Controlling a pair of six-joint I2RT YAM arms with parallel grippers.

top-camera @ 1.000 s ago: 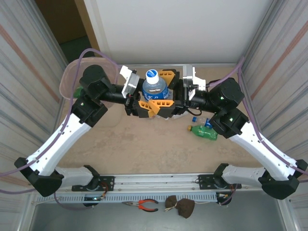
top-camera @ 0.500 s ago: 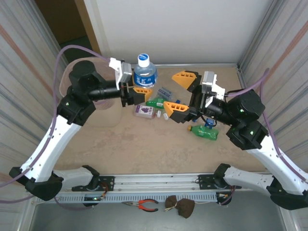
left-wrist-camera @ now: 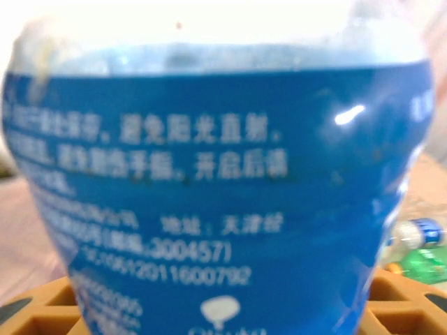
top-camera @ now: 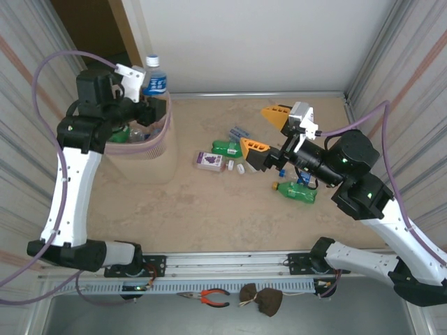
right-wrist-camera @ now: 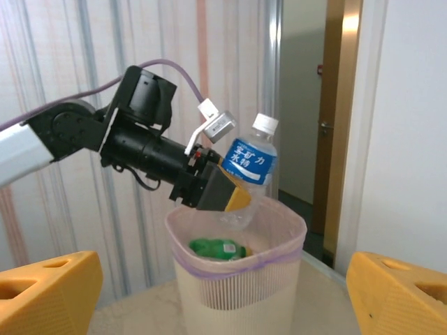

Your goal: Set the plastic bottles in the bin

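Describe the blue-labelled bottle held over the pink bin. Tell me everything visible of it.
The clear plastic bottle with the blue label has a white cap, and its wrap carries white Chinese print and numbers. It is tilted, cap uppermost, with its clear lower body clamped in the orange-fingered left gripper. It hangs above the opening of the pale pink translucent bin, base near rim height. As far as shows, it touches nothing but the gripper.

Left tool and bottle crowd the open bin mouth.
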